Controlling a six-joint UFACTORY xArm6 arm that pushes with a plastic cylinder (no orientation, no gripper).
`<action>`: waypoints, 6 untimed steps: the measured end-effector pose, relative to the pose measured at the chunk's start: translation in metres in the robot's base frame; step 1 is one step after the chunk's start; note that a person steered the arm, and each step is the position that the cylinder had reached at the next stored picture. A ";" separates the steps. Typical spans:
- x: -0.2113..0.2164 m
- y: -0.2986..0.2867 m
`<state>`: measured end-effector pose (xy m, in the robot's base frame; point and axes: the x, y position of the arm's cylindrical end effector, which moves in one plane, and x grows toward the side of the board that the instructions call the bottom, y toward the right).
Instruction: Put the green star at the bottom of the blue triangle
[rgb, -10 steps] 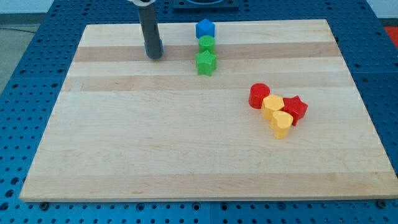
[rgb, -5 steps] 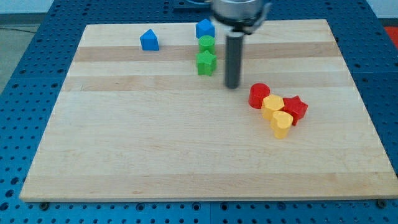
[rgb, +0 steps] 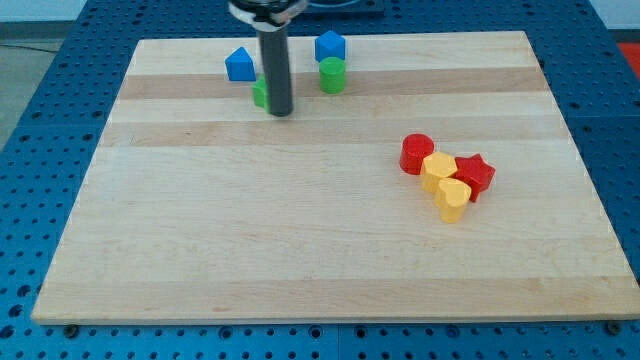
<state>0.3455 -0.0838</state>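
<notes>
Our rod stands near the top of the wooden counter (rgb: 300, 250), our tip (rgb: 281, 112) planted just right of the green star (rgb: 260, 94), which shows only as a green sliver at the rod's left edge; most of it is hidden behind the rod. We carry no jaws, so there is nothing wide, narrow or holding to report: only the tip against the star's right side, apparently touching it.

The star sits just below and slightly right of the blue triangle (rgb: 239, 65), the two close together, though we cannot tell whether they touch. To the right of our rod, a green cylinder (rgb: 332, 74) stands directly below a blue block (rgb: 330, 46) whose shape looks roughly pentagonal; those two appear to touch.

Well apart, toward the view's right at mid-height, a tight cluster lies together: a red cylinder (rgb: 417, 153) at upper left, a red star (rgb: 475, 174) at right, and two yellow blocks between and below them, one (rgb: 438, 170) above the other (rgb: 453, 198), their shapes hard to make out. A blue perforated surface (rgb: 40, 120) surrounds the counter.
</notes>
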 end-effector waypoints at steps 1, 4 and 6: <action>-0.009 -0.019; -0.012 0.040; -0.044 -0.016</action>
